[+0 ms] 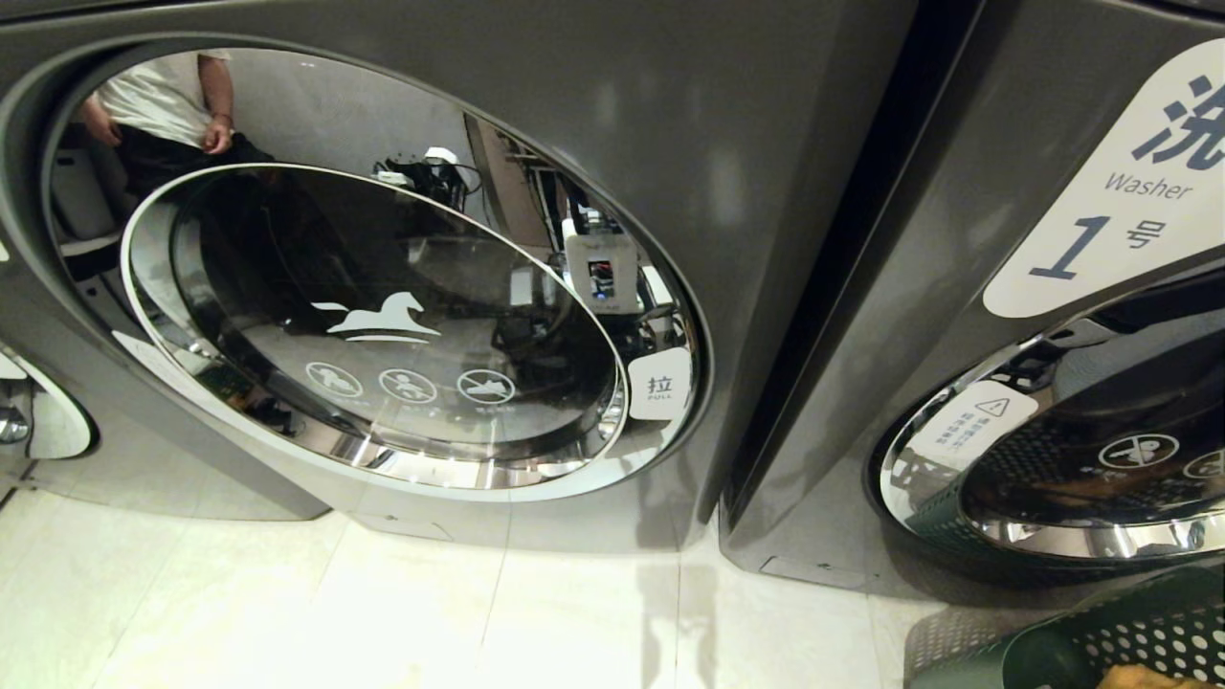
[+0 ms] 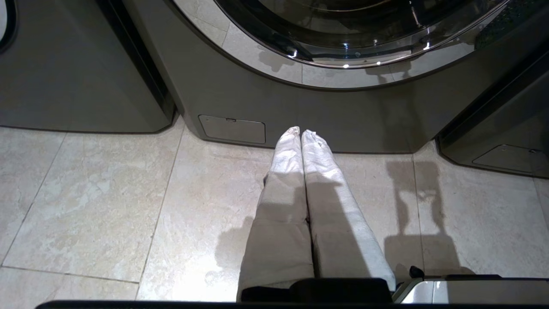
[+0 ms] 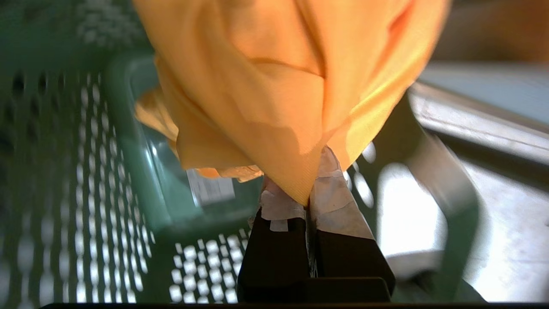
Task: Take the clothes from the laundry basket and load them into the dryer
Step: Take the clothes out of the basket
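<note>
Orange soft cloth garment (image 3: 274,86) fills most of the right wrist view, hanging in folds from the right gripper (image 3: 308,189), whose two taped fingers (image 3: 334,201) are pressed together on a pinch of the fabric. The grip takes only a small fold near the edge, so I judge it is not very deep. Under the garment is the dark green perforated plastic laundry basket (image 3: 85,180), and part of the cloth seems to be inside it or just above its rim. In the head view the basket (image 1: 1129,641) shows at the lower right corner, on the pale tiled floor (image 1: 287,593), with a bit of orange in it.

To do this step well, the garment should come up until its lowest hem is free of the basket rim, and not too fast, because a thin pinch can slip when the cloth swings. The grey machine with the round mirrored glass door (image 1: 383,325) has its door closed, so I think the door must be opened before the cloth can go in.

The left gripper (image 2: 302,137) is idle above the floor, close before the machine's base, with its white-wrapped fingers together and holding nothing.
</note>
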You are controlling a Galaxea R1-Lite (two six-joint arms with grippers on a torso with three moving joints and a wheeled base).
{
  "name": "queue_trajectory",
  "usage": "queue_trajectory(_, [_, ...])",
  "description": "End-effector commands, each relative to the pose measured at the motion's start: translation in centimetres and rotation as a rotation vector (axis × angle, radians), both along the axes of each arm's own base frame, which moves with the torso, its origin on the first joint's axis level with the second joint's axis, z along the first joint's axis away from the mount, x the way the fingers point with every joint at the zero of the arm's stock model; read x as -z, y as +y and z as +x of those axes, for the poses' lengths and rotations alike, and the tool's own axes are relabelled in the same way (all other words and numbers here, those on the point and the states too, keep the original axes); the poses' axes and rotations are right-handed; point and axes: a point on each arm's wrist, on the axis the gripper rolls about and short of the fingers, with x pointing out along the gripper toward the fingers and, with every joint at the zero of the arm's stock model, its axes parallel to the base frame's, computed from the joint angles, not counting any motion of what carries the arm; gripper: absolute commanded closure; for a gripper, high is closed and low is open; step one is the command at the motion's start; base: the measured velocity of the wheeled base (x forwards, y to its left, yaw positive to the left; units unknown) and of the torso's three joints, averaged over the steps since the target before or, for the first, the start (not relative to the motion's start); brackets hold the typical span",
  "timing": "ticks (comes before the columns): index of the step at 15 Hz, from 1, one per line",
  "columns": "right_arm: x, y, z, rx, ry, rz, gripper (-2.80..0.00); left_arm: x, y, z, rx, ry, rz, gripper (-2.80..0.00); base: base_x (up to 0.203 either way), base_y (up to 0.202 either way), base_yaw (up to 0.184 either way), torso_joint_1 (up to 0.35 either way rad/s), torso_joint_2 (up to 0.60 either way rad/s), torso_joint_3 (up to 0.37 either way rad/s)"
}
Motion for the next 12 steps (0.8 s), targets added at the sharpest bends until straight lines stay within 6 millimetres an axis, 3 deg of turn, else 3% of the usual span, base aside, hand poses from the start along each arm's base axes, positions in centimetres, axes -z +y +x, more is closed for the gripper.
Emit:
queue_trajectory(1, [-3.8,2.2,-1.3,-0.003,-0.036,-0.062,0.0,0.0,0.0,0.0,-0.001,-0.002,-0.001,0.0,0.0,0.0,0.0,0.0,0.0,0.0])
queue_trajectory(7, [-10.1,12.1,-7.3,-0.126,-0.044,-0.244,0.0,0.0,0.0,0.0,-0.001,-0.002,-0.001,0.0,0.0,0.0,0.0,0.0,0.0,0.0])
queue_trajectory(12, [-13.5,20.1,-12.2,-0.239,-0.064,-0.656,0.0,0.0,0.0,0.0,-0.001,-0.002,-0.001,0.0,0.0,0.0,0.0,0.0,0.0,0.0])
